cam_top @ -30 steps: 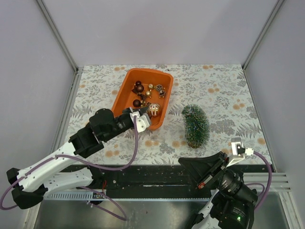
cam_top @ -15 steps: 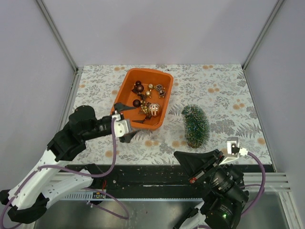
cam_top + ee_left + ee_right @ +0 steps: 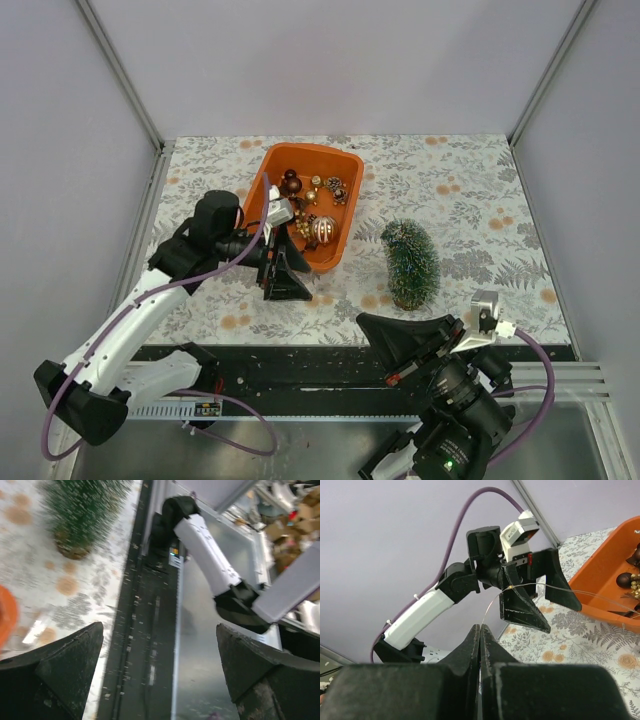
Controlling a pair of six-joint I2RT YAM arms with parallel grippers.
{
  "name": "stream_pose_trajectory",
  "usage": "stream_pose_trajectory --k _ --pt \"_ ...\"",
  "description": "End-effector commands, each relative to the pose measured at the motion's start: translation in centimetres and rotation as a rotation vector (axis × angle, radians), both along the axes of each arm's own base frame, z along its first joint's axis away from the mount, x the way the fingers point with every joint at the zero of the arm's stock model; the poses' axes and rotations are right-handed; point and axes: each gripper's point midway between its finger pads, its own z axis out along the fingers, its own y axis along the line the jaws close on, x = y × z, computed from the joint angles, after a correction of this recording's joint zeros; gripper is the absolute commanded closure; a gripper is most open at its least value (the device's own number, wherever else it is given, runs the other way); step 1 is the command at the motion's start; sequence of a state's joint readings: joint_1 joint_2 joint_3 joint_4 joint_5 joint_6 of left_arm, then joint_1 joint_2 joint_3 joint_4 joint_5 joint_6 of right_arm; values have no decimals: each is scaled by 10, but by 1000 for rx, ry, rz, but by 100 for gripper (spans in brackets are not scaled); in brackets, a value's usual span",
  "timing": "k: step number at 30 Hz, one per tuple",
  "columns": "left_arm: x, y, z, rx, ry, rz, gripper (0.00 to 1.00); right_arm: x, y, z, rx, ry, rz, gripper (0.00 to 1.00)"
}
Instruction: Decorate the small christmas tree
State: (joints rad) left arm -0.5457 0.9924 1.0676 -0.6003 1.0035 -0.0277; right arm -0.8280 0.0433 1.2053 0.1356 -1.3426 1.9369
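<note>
**Tree's off to my right, and it's my right arm that's parked next to it**

Quick layout, big stuff first. The table [image 3: 480,190] has a flowery cloth on it. The orange tub [image 3: 312,149] sits left of centre, toward the far edge. The small christmas tree [image 3: 411,262] is in the right half, closer to the near edge than the far one. From above, its brown base end faces the near edge and its tip faces the far edge, so the long axis runs near-to-far. I honestly can't tell from these views if it's standing up or lying down.

My left gripper [image 3: 285,283] hangs by the tub's near right corner with the jaws spread wide and nothing between them. From there the tree is off to the right, with bare cloth in between. My right gripper [image 3: 365,322] is high over the near edge, just in front of the tree's base and a touch left of it, fingers pressed together. So the right arm is clearly the nearer one.

The baubles [image 3: 300,195] are all in the tub. Smallest thing is a hair-thin strand [image 3: 492,597] in the right wrist view that runs toward my right fingertips. I can't tell if it's actually pinched.
</note>
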Motion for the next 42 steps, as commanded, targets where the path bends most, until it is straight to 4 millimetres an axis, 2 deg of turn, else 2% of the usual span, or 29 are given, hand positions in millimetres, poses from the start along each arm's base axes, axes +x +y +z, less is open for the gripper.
stream_pose_trajectory --k 1,7,11,15,19,23,28,36,42 --pt "-33 -2 41 -177 93 -141 1 9 -5 16 24 -30 -20 100" --pt "-31 -12 51 -261 73 -141 1 10 3 21 18 -51 -12 100" --pt "-44 -17 38 -241 112 -189 1 10 9 26 18 -64 -10 100" --pt "-37 -25 24 -230 73 -117 1 12 11 31 26 -73 -8 100" --pt "-36 -34 33 -266 88 -123 1 12 15 33 36 -78 -1 100" --pt "-43 -40 29 -257 95 -146 1 11 21 34 39 -92 15 100" --pt "-38 -45 14 -235 115 -106 1 8 27 33 46 -96 39 100" --pt "-32 -51 15 -252 143 -77 1 5 34 33 79 -103 76 100" --pt "-23 -53 7 -247 143 -27 1 4 34 35 127 -98 94 100"
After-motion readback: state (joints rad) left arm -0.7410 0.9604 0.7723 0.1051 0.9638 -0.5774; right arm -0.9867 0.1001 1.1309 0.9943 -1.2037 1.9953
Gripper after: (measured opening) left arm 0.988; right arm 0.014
